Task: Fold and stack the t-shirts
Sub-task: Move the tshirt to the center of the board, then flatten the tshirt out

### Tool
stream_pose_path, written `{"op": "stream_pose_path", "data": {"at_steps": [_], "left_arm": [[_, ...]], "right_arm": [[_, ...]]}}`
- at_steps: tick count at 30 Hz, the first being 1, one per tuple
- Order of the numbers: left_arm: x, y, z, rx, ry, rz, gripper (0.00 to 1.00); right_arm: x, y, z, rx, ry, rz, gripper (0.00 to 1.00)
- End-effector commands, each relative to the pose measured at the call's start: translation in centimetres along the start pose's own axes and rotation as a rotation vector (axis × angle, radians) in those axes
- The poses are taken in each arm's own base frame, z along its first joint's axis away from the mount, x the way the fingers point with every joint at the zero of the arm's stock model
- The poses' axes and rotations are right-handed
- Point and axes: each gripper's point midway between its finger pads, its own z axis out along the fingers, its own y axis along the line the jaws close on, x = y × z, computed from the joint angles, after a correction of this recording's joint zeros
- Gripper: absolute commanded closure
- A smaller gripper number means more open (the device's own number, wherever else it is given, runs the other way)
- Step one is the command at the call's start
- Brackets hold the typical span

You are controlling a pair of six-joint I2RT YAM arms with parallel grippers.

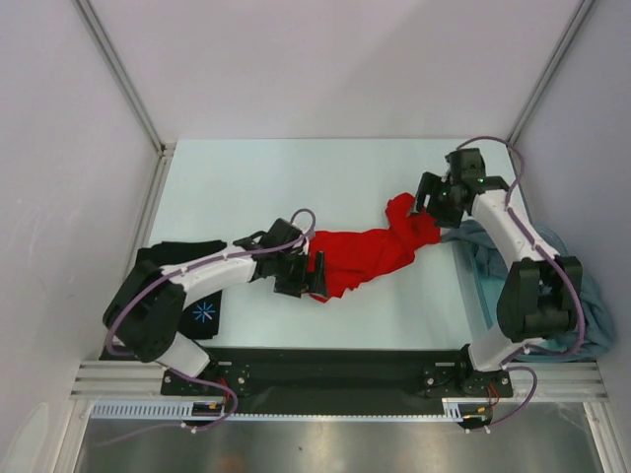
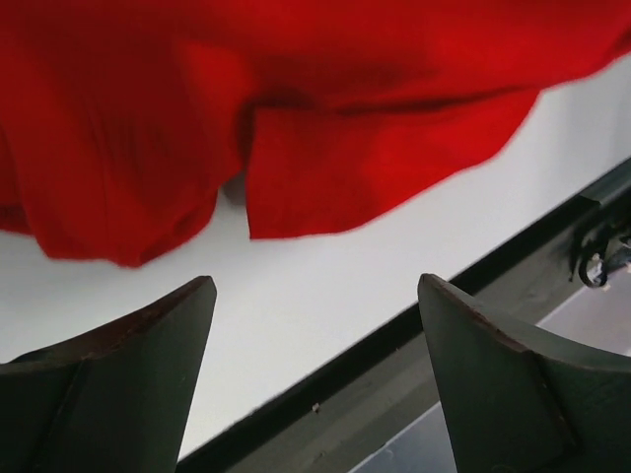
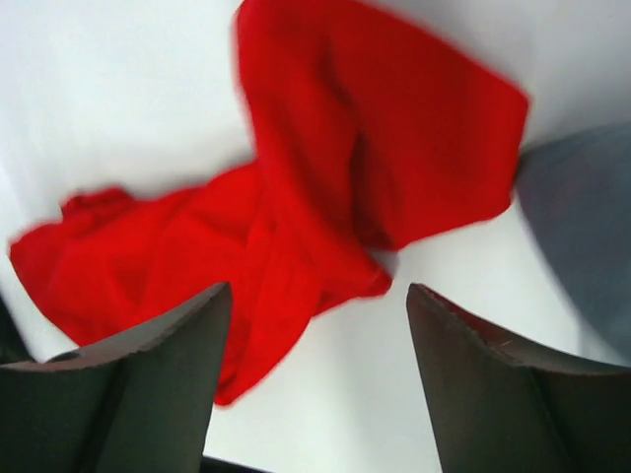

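The red t-shirt [image 1: 367, 252] lies crumpled in a long bunch across the middle of the table. It fills the top of the left wrist view [image 2: 296, 108] and the middle of the right wrist view [image 3: 325, 207]. My left gripper [image 1: 308, 277] is open and empty at the shirt's left end. My right gripper [image 1: 426, 204] is open and empty just above the shirt's right end. The black t-shirt [image 1: 197, 307] with its blue-white starburst lies folded at the left under my left arm. Teal-grey t-shirts [image 1: 582, 296] are piled at the right, behind my right arm.
The table's black front edge [image 2: 394, 335] runs close by my left gripper. White walls enclose the table on the left, back and right. A corner of the grey pile shows in the right wrist view [image 3: 582, 227].
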Motion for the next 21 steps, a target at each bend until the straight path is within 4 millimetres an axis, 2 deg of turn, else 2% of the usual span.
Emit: {"op": "stream_pose_path", "data": {"at_steps": [1, 2, 3, 6, 7, 9, 10, 12, 14, 16, 18, 19, 21], "left_arm": [[-3.0, -1.5, 1.4, 0.041, -0.055, 0.063, 0.09], [-2.9, -1.2, 2.6, 0.038, -0.033, 0.052, 0.1], [-3.3, -1.6, 2.5, 0.049, -0.043, 0.054, 0.09], [-3.1, -1.3, 4.1, 0.044, 0.004, 0.038, 0.18], [-3.1, -1.3, 4.5, 0.047, 0.019, 0.036, 0.28], [-2.9, -1.3, 4.5, 0.045, 0.032, 0.035, 0.4], [-2.9, -1.2, 4.3, 0.037, 0.03, 0.032, 0.53], [-3.3, -1.3, 3.1, 0.021, -0.004, 0.044, 0.63], [-3.8, -1.7, 1.5, 0.019, -0.05, 0.059, 0.78], [-4.0, -1.8, 0.2, 0.001, -0.075, 0.071, 0.94], [-4.5, -2.6, -1.9, 0.011, -0.122, 0.079, 0.99], [-4.5, -2.8, -2.4, 0.016, -0.133, 0.079, 1.0], [-4.7, -3.6, -3.9, 0.037, -0.172, 0.08, 1.0]], "right_arm": [[3.3, 1.0, -2.6, 0.067, 0.002, -0.181, 0.22], [4.2, 1.9, -2.7, 0.071, -0.007, -0.225, 0.2], [4.7, 2.0, -2.5, 0.074, -0.004, -0.243, 0.19], [5.5, 2.4, -1.7, 0.093, 0.003, -0.282, 0.16], [5.9, 2.8, -1.2, 0.089, 0.02, -0.304, 0.16], [5.3, 3.1, -0.8, 0.113, 0.006, -0.329, 0.18], [5.2, 3.2, -0.2, 0.124, 0.011, -0.337, 0.18], [3.9, 2.9, 0.2, 0.17, -0.016, -0.338, 0.21], [3.1, 2.2, 1.2, 0.229, -0.027, -0.345, 0.23], [1.7, 2.8, 1.7, 0.231, -0.059, -0.356, 0.23], [0.9, 2.9, 2.9, 0.247, -0.068, -0.366, 0.23], [-0.3, 3.7, 2.9, 0.239, -0.1, -0.363, 0.24], [-0.8, 3.6, 4.3, 0.262, -0.097, -0.375, 0.23]]}}
